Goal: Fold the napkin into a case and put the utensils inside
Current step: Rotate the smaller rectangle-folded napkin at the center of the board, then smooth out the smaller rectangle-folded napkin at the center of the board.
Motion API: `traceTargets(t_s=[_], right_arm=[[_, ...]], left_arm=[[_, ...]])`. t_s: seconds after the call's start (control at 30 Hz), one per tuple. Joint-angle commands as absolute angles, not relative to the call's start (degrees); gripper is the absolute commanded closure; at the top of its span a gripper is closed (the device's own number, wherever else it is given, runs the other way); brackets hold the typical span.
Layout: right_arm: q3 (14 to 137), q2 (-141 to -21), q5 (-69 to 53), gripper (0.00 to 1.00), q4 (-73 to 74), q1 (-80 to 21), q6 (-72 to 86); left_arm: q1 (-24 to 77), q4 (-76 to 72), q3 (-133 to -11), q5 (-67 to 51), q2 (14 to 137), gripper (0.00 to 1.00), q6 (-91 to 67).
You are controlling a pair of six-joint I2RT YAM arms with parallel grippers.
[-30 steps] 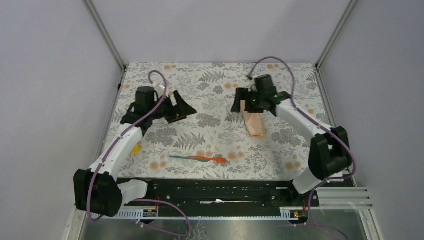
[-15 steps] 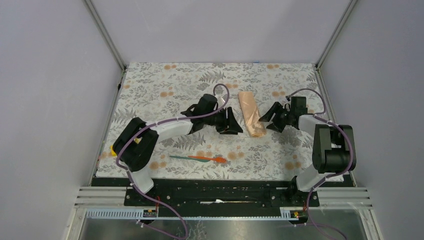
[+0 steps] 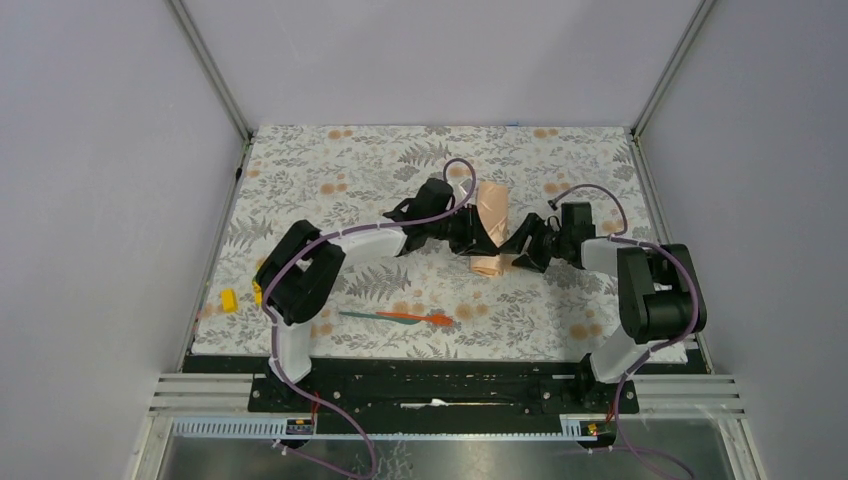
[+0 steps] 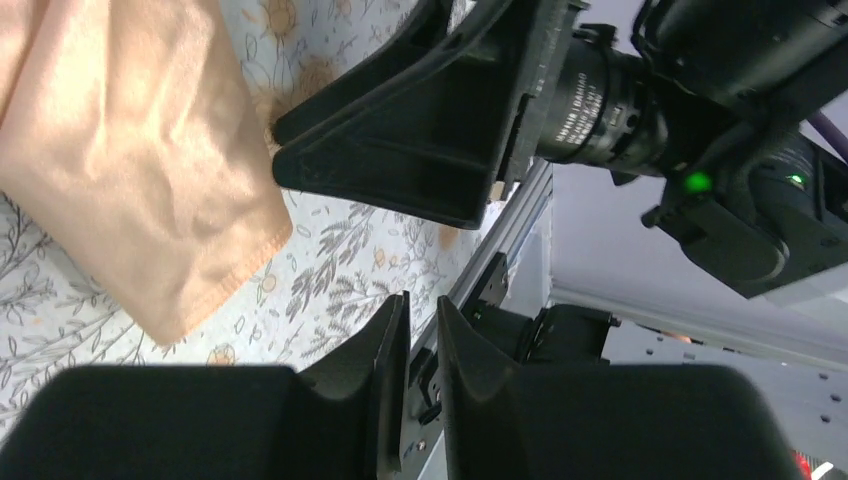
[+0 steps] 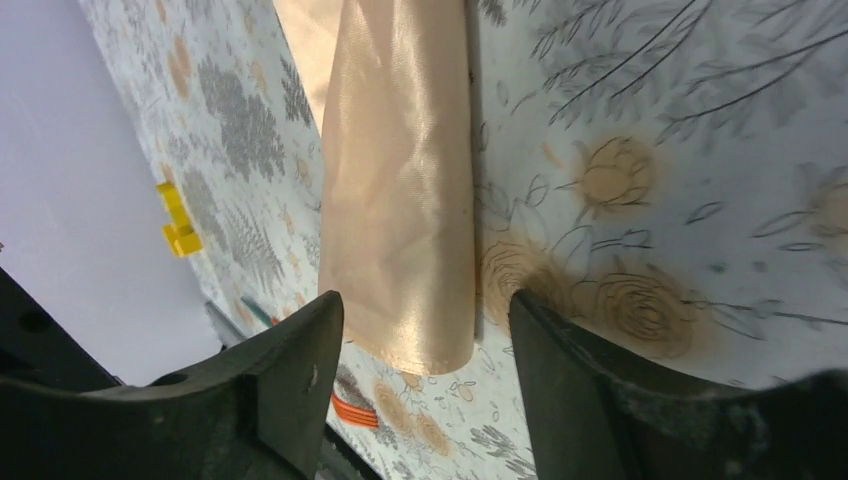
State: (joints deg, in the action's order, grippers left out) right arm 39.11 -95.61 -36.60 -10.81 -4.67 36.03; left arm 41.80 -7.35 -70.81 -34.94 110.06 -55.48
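At mid-table on the tablecloth (image 3: 330, 170), the case (image 3: 495, 208): a narrow peach-orange strip of folded cloth, lying flat and running from the far side toward the arm bases
case surface: smooth and glossy in the right wrist view; a stitched hem shows along its near end in the left wrist view
left gripper (image 3: 478, 240): raised at the left side of the case, about halfway along it; its fingers are drawn almost together with only a thin slit between them, and nothing sits in the slit
right gripper (image 3: 523, 250): low at the right side of the case, close to its near end and facing the left gripper; its fingers stand wide apart, and the near end of the case shows between them; nothing is clamped, and contact with the cloth cannot be told
utensils (image 3: 395, 317): one teal-green and one orange-red, lying in a line with their ends overlapping, on the tablecloth nearer the arm bases, well apart from the case and from both grippers
yellow block (image 3: 229, 298): small, at the left edge of the tablecloth, close beside another yellow block
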Motion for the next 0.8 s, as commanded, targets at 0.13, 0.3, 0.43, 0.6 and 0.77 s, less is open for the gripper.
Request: traceTargets(t_s=[0.13, 0.3, 0.43, 0.6, 0.77], right_arm=[[50.2, -94.0, -32.6, 0.31, -6.0, -2.8, 33.0], [56.3, -102.8, -44.3, 0.41, -12.4, -2.9, 36.6], [57.0, -109.3, -53.8, 0.38, -21.5, -3.2, 42.2], [54.2, -114.1, -55.0, 0.36, -31.0, -3.1, 47.5], [56.0, -116.1, -50.7, 0.34, -24.2, -3.2, 42.6]], left_arm=[[38.6, -9.4, -74.2, -36.8, 113.7, 0.89, -55.0], [38.1, -11.4, -74.6, -40.0, 117.3, 0.91, -55.8], [38.4, -13.3, -73.5, -41.1, 120.0, 0.92, -56.1], [38.4, -12.2, -70.9, -39.5, 121.1, 0.92, -53.4], [38.0, -11.1, -66.7, -36.4, 121.4, 0.92, -50.9]])
